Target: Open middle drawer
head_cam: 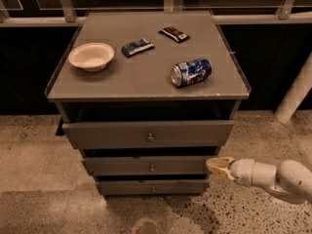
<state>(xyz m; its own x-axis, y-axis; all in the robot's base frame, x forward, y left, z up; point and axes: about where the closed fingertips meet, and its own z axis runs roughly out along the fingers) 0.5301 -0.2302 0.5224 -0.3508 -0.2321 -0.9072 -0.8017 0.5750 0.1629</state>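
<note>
The grey cabinet has three drawers. The middle drawer [146, 165] is the second front, flat grey with a small round metal knob [152, 168]. It stands slightly out, less than the wider top drawer [146, 133] above it. The lowest drawer [151, 187] sits below. My gripper [217, 166] comes in from the lower right on a white arm. Its yellowish tip is at the right end of the middle drawer front, well to the right of the knob.
On the cabinet top [146, 77] lie a white bowl [91, 56], a blue can on its side [191, 72], and two small dark packets [137, 47] [174, 34]. A white post [295, 94] stands at the right. A speckled floor surrounds the cabinet.
</note>
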